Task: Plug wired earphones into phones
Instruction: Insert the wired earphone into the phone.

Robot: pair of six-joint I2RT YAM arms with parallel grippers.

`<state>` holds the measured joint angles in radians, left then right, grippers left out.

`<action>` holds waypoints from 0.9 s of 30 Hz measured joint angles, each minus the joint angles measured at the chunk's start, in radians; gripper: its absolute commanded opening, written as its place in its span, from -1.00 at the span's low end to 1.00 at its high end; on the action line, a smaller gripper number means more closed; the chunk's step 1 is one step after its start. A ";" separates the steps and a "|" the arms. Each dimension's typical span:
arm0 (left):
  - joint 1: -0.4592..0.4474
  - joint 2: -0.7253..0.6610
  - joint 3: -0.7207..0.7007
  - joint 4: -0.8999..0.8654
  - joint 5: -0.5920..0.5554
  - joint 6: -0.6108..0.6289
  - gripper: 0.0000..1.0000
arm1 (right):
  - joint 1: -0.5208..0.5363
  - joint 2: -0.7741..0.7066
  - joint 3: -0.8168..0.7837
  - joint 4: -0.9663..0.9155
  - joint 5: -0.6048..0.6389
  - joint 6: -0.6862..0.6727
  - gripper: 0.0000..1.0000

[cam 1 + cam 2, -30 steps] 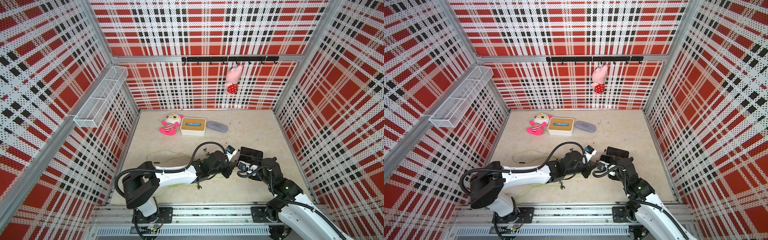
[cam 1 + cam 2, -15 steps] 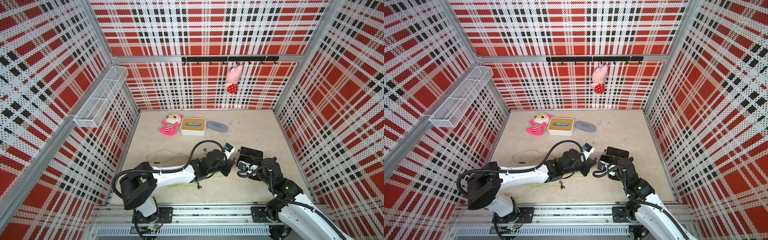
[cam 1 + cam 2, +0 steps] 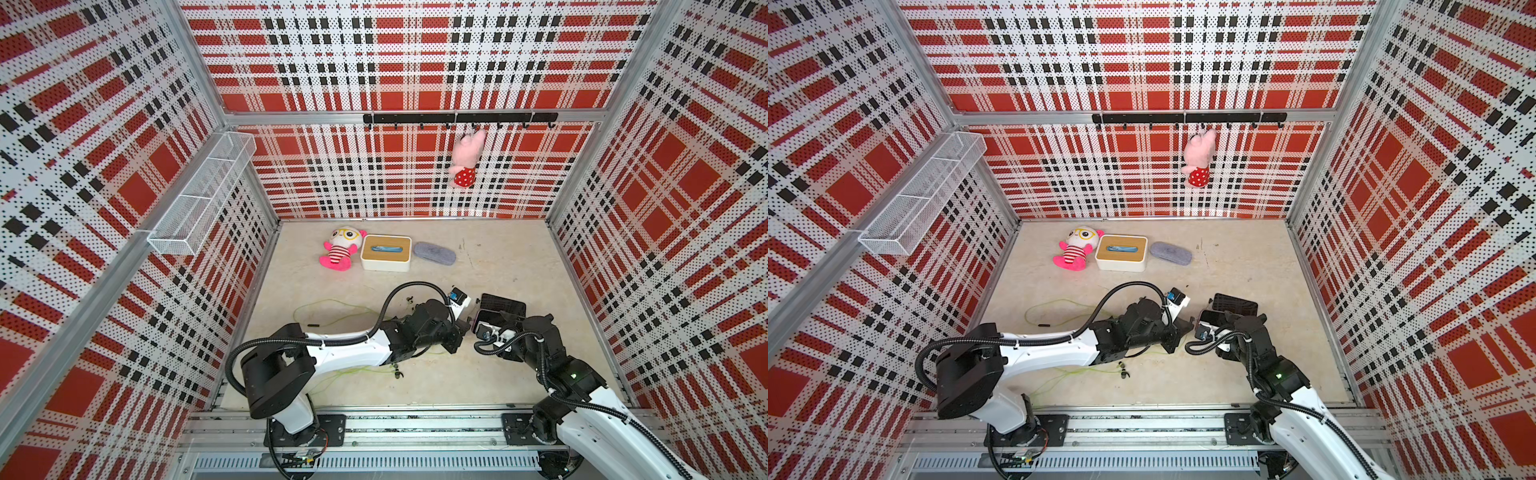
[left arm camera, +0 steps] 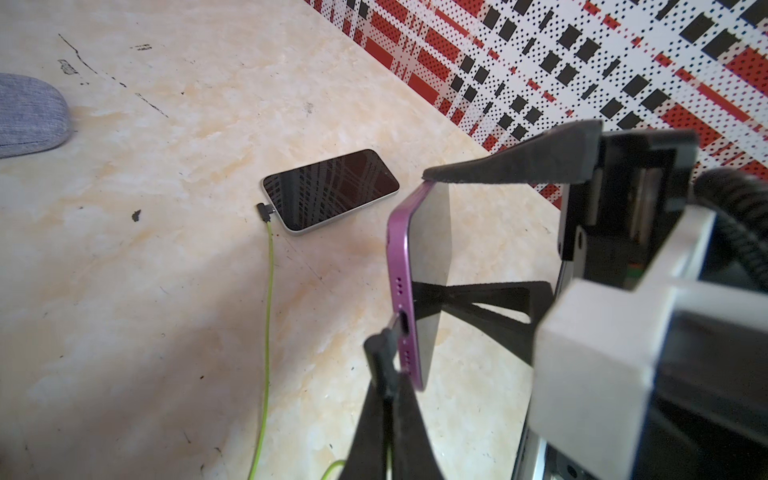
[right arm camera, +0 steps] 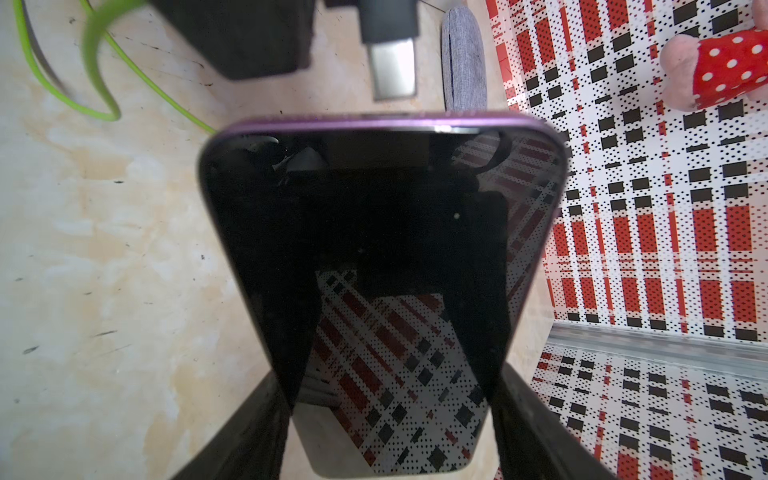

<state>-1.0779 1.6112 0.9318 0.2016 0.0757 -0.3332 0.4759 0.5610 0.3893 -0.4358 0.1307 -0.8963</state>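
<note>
Roughly half the job looks done: a silver-edged phone (image 4: 330,189) lies flat, screen up, with a black angled plug (image 4: 264,211) apparently seated in its short end and a yellow-green cable (image 4: 269,291) trailing away from it. The purple-edged phone (image 5: 374,232) is raised on its long side, clamped across its width by the right gripper (image 5: 386,390). The left gripper (image 4: 392,409) is pinched tight on the second plug (image 5: 390,45), whose bare metal tip sits right at the charging port but is not yet pushed in. What remains, by my reading, is that last insertion and setting the phone down. The tabletop (image 3: 519,257) is pale beige with a marbled look, scuffed with dark marks. Perforated walls (image 3: 415,62) in red, black and white plaid enclose it. At the back stand a plush doll (image 3: 341,248), a white box with a wooden lid (image 3: 385,252) and a grey fabric case (image 3: 434,252). A pink plush (image 3: 465,160) hangs from a hook rail (image 3: 457,118), and a wire basket (image 3: 203,195) is mounted on a side wall.
</note>
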 measured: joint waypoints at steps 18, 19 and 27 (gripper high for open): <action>-0.003 0.019 0.003 -0.002 0.017 0.003 -1.00 | 0.000 0.001 0.000 -0.002 -0.007 0.000 -0.19; -0.003 0.019 0.006 -0.006 0.016 0.006 -1.00 | 0.000 0.001 0.000 -0.002 -0.006 0.000 -0.19; -0.003 0.040 0.045 -0.058 0.018 0.033 -1.00 | 0.002 0.012 0.000 -0.002 0.018 -0.017 -0.18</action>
<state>-1.0805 1.6516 0.9764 0.1432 0.0937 -0.3000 0.4782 0.5732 0.3893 -0.4381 0.1490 -0.9134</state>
